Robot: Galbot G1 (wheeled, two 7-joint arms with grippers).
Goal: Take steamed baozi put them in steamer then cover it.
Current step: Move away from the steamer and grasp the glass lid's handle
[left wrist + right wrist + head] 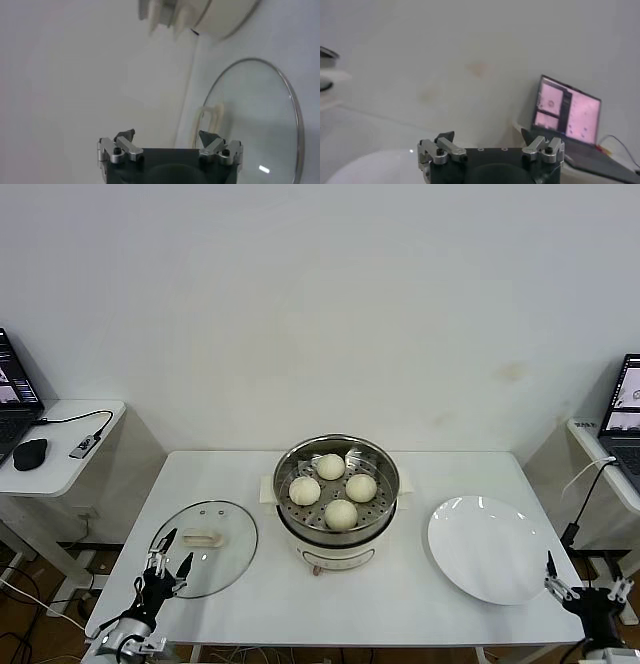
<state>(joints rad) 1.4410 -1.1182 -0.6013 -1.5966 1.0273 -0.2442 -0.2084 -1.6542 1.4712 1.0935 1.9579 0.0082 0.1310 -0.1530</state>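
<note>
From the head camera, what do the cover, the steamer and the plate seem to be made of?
The cover looks like clear glass with a thin metal rim: the table shows through it. Its cream handle is probably plastic. The steamer seems to be shiny steel, reflective, with a perforated tray, on a cream base, likely plastic. The plate is glossy white with small highlights, perhaps ceramic; it could also be melamine.

Black gripper bodies carry silver, screw-fastened, black-tipped fingers (125, 136).
</note>
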